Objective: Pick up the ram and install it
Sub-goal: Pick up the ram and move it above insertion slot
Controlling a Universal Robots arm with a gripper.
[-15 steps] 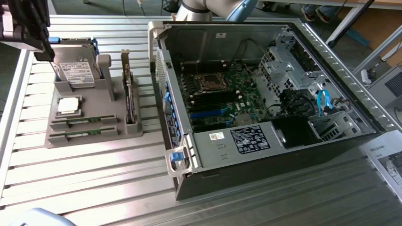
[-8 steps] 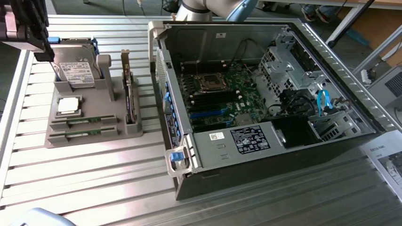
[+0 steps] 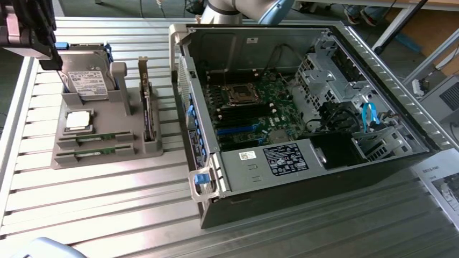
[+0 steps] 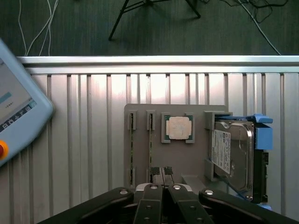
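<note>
Two ram sticks point(image 3: 94, 141) point(image 3: 92, 156), slim and green, stand on edge in slots at the front of a grey holder point(image 3: 107, 121). In the wrist view the ram sticks point(image 4: 131, 144) point(image 4: 150, 144) appear as two thin parallel strips. My gripper point(image 3: 49, 60) hangs high over the holder's far end at the exterior view's left. It is shut with nothing between its fingers, and in the wrist view the gripper point(image 4: 161, 171) shows its tips pressed together, apart from both sticks. The open computer case point(image 3: 301, 177) lies beside the holder, its motherboard point(image 3: 251, 107) exposed.
The holder also carries a hard drive point(image 3: 87, 80), a square silver processor point(image 3: 77, 120) and an upright expansion card point(image 3: 147, 115). A teach pendant point(image 4: 16, 116) lies on the slatted metal table point(image 3: 107, 199). Cables and a drive cage crowd the case's far side point(image 3: 358, 118).
</note>
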